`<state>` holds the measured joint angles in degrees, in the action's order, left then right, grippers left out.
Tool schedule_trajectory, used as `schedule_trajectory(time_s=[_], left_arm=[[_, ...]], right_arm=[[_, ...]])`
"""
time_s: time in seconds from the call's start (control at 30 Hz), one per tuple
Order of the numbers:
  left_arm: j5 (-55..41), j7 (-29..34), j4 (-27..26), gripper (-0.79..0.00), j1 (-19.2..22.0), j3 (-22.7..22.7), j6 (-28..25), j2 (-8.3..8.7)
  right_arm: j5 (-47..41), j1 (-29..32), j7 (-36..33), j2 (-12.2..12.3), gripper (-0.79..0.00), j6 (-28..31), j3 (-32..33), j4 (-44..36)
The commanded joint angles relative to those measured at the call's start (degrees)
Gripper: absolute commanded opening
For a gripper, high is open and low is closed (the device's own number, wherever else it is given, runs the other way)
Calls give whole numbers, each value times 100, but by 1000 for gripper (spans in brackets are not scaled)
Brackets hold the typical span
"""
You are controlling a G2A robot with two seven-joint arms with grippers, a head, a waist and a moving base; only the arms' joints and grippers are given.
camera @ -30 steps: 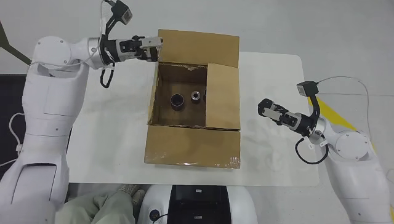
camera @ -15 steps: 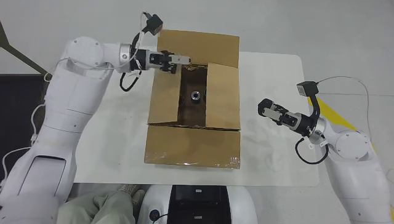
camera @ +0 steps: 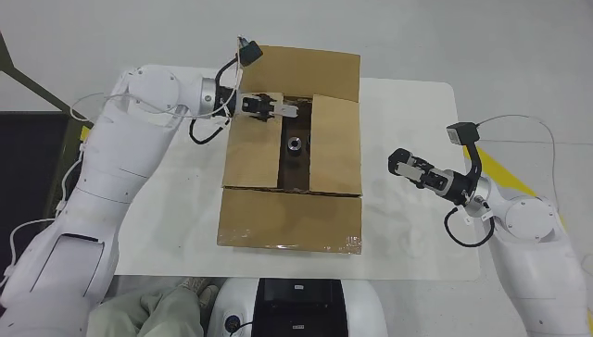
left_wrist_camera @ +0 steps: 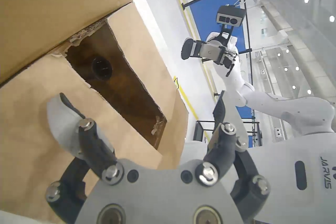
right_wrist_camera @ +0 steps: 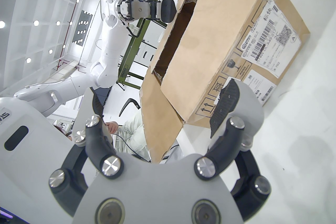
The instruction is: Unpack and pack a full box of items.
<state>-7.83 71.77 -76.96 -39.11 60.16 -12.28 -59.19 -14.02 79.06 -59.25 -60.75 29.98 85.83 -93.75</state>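
1. Centrally, the cardboard box (camera: 289,221) stands in the middle of the white table (camera: 167,217). Its near and far flaps lie outward, while the left flap (camera: 250,156) and right flap (camera: 335,147) lean in over the opening and leave only a narrow slot.
2. Down in that slot a small round metal item (camera: 294,143) lies on the box floor, so the box holds contents and looks to be at the closing stage.
3. Above the far end of the left flap sits the left gripper (camera: 283,110), fingers spread wide with nothing between them. One finger appears to lie against the cardboard, which suggests it is pressing the flap down rather than reaching for the item.
4. Over bare table to the right of the box, apart from it, hangs the right gripper (camera: 400,164), also spread wide and empty. It is probably kept clear so the flaps can swing.
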Motion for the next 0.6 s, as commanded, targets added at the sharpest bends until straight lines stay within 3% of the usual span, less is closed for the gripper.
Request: schedule_trajectory(time_s=[0.0,0.37,0.57], left_arm=[[121,-3,-10,0,-19,-33,-2,6],[128,-7,3,0,-45,-43,-25,24],[-211,-162,35,0,-17,219,-36,58]], right_arm=[[0,0,0,0,0,0,0,0],[0,0,0,0,0,0,0,0],[0,0,0,0,0,0,0,0]])
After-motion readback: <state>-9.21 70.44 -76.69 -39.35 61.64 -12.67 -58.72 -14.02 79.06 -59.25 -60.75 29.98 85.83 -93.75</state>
